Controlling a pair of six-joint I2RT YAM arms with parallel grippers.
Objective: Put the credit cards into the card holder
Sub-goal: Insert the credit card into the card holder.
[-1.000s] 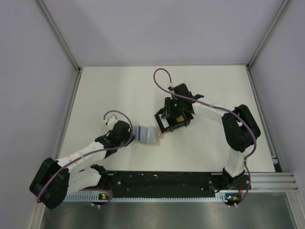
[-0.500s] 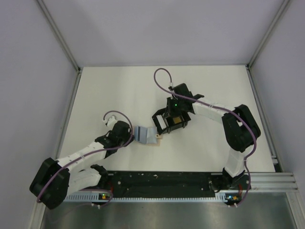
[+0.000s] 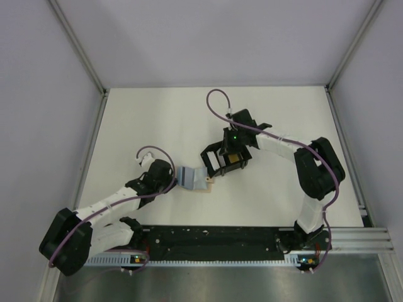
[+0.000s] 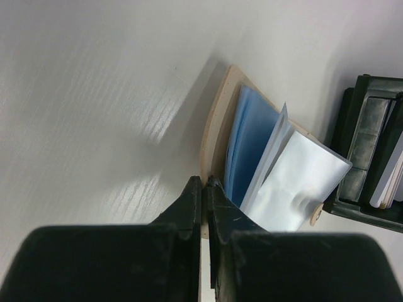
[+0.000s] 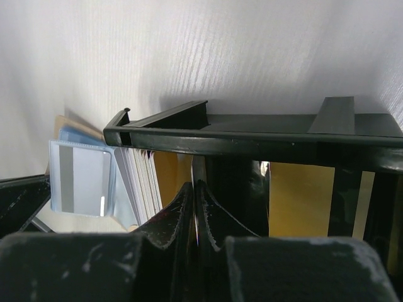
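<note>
Lifting looks like your next move: your right gripper (image 5: 196,184) is pinched shut inside the tray (image 5: 252,145), apparently on the top edge of one upright card (image 5: 199,167). The holder (image 4: 217,119) lies just beside the tray, on your left-arm side, fanned open and facing the tray. Your left gripper (image 4: 203,182) is clamped on the holder's tan edge. So the right one must carry the card leftward and feed it in edge-first.

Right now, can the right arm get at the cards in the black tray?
Probably yes. The right fingers are down inside the open-topped black tray, shut on what looks like a pale card seen edge-on, with nothing over them. The left fingers are beside the tray, shut on the card holder.
</note>
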